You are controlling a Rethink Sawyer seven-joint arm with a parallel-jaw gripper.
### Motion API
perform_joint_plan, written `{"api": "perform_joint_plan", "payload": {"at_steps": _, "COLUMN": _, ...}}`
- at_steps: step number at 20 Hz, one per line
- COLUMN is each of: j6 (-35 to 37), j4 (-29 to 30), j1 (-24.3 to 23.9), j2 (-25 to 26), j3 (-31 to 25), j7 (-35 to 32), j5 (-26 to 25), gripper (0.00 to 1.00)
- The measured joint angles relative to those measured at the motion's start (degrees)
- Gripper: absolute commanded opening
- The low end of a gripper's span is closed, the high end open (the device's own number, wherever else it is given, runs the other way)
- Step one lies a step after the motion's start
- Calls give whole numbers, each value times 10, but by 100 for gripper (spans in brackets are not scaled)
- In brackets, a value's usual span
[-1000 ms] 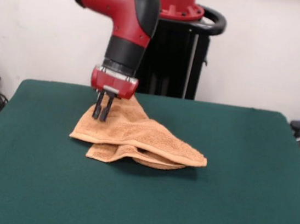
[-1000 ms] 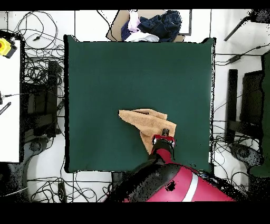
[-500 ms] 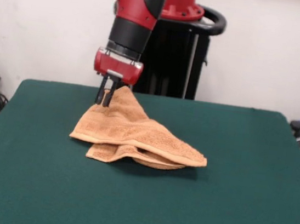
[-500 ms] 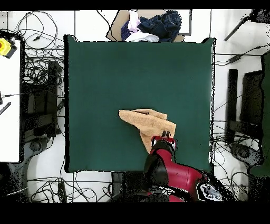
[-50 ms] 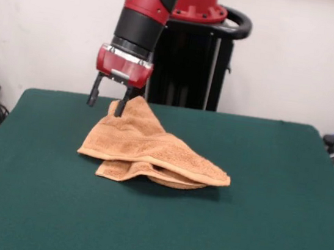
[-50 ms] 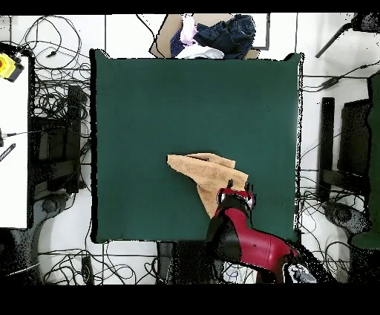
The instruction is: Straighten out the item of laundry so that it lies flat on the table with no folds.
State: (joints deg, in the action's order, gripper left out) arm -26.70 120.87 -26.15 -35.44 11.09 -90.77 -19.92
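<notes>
The towel point(image 5: 151, 151) lies folded and bunched on the green worktop point(image 5: 265, 224), toward the robot-side edge and away from the corners. In the overhead view its point(image 6: 208, 175) long axis runs slantwise, from a pointed end nearer the worktop's middle to a broader end by the robot-side edge. In the front view one corner is raised into a peak, and lower layers show under the top fold along the near side. The gripper point(image 5: 105, 100) hangs above the worktop at that peak with its fingers point(image 5: 92, 95) spread apart; one finger is against the raised corner, the other is clear of the cloth.
</notes>
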Motion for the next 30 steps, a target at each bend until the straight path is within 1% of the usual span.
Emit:
{"api": "perform_joint_plan", "payload": {"at_steps": 4, "j6": 0, "j4": 1, "j1": -10, "j2": 0, "j3": -2, "j7": 0, "j5": 0, "gripper": 100}}
{"api": "perform_joint_plan", "payload": {"at_steps": 17, "j6": 0, "j4": 7, "j1": -11, "j2": 0, "j3": -4, "j7": 0, "j5": 1, "gripper": 100}}
{"api": "perform_joint_plan", "payload": {"at_steps": 27, "j6": 1, "j4": 9, "j1": 3, "j2": 0, "j3": -4, "j7": 0, "j5": 10, "gripper": 100}}
{"api": "perform_joint_plan", "payload": {"at_steps": 30, "j6": 13, "j4": 11, "j1": 3, "j2": -3, "j3": -7, "j7": 0, "j5": 15, "gripper": 100}}
